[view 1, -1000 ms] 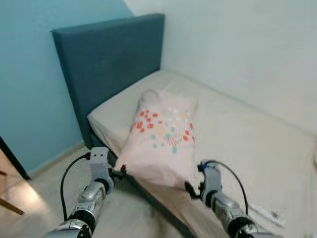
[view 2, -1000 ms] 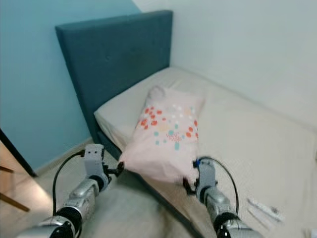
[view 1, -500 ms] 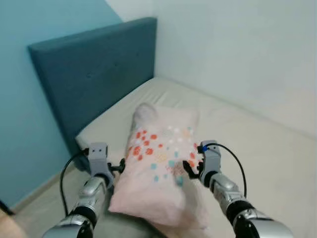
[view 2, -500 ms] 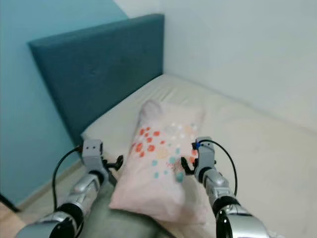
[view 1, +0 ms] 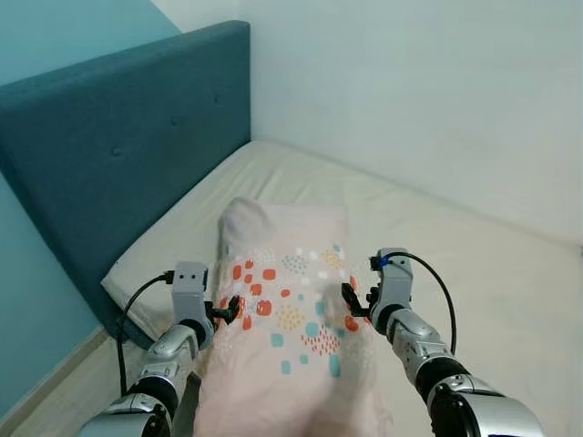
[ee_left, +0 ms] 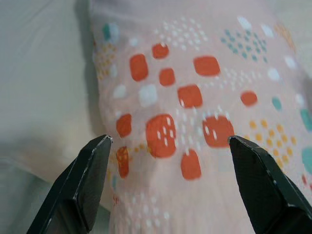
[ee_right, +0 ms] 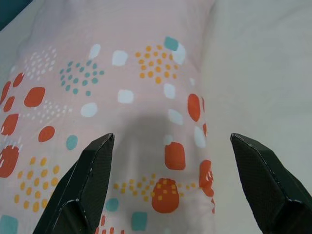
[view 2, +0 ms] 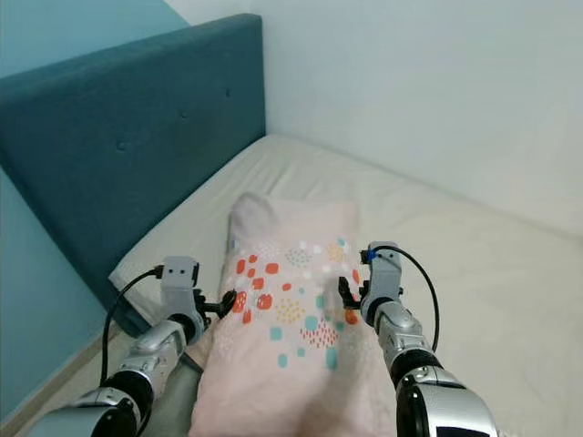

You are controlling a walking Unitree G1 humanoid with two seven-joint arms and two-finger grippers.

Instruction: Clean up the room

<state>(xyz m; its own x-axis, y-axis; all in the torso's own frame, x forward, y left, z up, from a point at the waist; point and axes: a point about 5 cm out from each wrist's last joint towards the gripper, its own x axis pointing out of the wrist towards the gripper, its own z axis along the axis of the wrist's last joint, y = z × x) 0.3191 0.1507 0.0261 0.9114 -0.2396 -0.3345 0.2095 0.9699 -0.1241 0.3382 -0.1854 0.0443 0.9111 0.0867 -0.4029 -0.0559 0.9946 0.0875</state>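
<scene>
A pale pink pillow with orange, teal and white spots lies lengthwise on the cream bed, its far end near the blue headboard. The left hand and right hand flank the pillow, fingers spread wide, gripping nothing.

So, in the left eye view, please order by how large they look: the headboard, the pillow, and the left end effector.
1. headboard, the largest area in the picture
2. pillow, somewhat smaller, though it lies nearer the camera, so this ranking is unsure
3. left end effector, clearly the smallest, at the pillow's edge
</scene>
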